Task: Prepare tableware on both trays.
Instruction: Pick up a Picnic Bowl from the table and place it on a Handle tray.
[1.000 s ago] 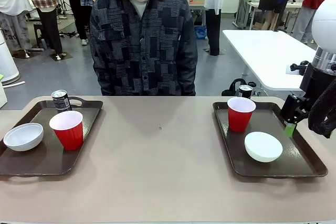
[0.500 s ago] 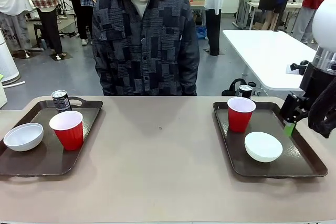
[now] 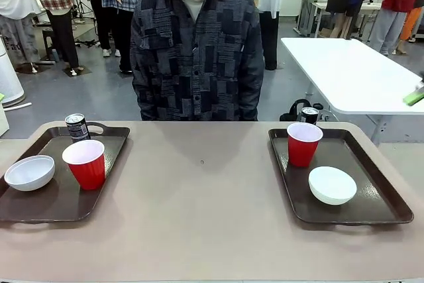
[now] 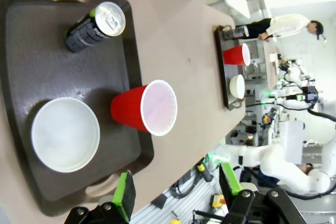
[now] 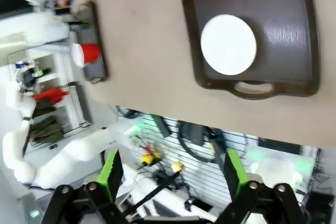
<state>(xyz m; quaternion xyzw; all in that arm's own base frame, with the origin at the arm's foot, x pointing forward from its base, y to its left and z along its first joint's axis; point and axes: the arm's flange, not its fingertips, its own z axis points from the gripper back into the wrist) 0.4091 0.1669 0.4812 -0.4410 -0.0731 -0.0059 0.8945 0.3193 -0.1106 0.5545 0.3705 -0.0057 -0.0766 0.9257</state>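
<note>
Two dark brown trays lie on the table. On the left tray (image 3: 59, 200) are a dark can (image 3: 77, 126), a red cup (image 3: 85, 164) and a white bowl (image 3: 30, 172). The right tray (image 3: 371, 190) carries a can (image 3: 309, 114), a red cup (image 3: 304, 144) and a bowl (image 3: 332, 185). My left gripper (image 4: 177, 192) hangs open and empty, high over the left tray (image 4: 31, 35), beyond its near rim. My right gripper (image 5: 173, 174) is open and empty, high off the near edge of the right tray (image 5: 294, 35). One green fingertip (image 3: 413, 97) pokes in at the right edge.
A person in a dark patterned shirt (image 3: 195, 51) stands at the far side of the table, arms down. A wide strip of bare tabletop (image 3: 199, 190) separates the trays. A white table (image 3: 344, 71) stands behind on the right.
My right arm has risen and pulled away from beside the right tray, leaving only a green fingertip at the picture's edge. The person has shifted slightly to the right. Tableware has not moved.
</note>
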